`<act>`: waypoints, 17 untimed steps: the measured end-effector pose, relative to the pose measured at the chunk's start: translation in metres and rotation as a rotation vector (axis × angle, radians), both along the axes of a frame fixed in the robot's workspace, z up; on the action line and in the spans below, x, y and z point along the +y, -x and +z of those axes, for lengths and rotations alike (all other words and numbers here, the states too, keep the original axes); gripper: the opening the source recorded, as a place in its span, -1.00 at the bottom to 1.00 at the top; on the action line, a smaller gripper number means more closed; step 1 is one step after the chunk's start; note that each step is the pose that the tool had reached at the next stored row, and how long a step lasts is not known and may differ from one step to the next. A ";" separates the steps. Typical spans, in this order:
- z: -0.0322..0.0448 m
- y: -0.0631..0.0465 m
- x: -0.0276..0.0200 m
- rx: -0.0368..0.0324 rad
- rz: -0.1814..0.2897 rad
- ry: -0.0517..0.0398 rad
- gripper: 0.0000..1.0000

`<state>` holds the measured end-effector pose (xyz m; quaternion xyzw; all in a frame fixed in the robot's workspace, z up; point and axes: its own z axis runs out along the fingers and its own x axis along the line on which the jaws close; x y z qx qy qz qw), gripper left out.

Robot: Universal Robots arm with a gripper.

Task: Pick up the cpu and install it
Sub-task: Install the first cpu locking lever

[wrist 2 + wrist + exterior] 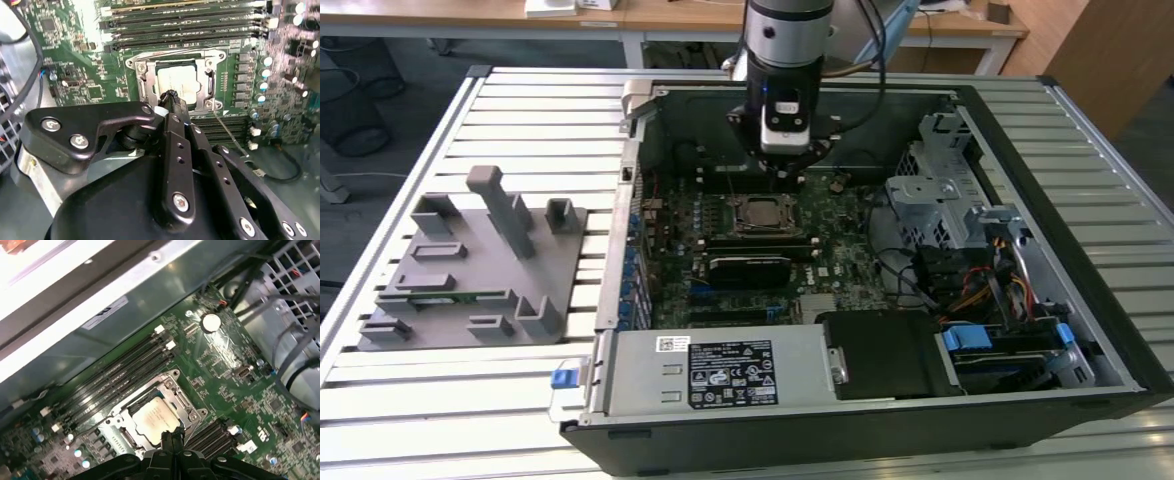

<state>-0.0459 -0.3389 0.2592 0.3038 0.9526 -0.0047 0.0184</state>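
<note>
The cpu point(183, 80) is a small square chip with a silvery top, and it lies flat inside the metal-framed socket point(141, 85) on the green motherboard. It is also seen in the first wrist view point(155, 418) and in the exterior view point(759, 212). My gripper point(783, 175) hangs inside the open computer case, a little above the socket's edge. In both wrist views its black fingertips point(172, 98) are pressed together with nothing between them, at the chip's near edge. The same tips point(172, 438) hide a strip of the socket frame.
Memory slots point(125, 375) run beside the socket. The case walls point(624, 215) ring the board, with a drive cage and cables point(961, 250) at the exterior view's right and a power supply point(720, 370) in front. A grey plastic tray point(474, 270) holding a green memory stick point(454, 297) lies at the exterior view's left.
</note>
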 end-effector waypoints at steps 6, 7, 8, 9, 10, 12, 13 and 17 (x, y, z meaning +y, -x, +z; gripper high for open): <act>-0.0006 0.000 0.0000 0.0001 0.110 0.0002 -0.79; -0.0008 0.000 0.0000 0.0002 0.128 0.0002 -0.79; -0.0010 0.000 0.0000 0.0002 0.146 0.0002 -0.79; -0.0011 0.000 0.0000 0.0003 0.164 0.0002 -0.79; -0.0012 0.000 0.0000 0.0004 0.182 0.0002 -0.79; -0.0013 0.000 0.0000 0.0006 0.218 0.0003 -0.79; -0.0013 0.000 0.0000 0.0008 0.236 0.0007 -0.79; -0.0015 0.000 0.0000 0.0023 0.305 0.0049 -0.79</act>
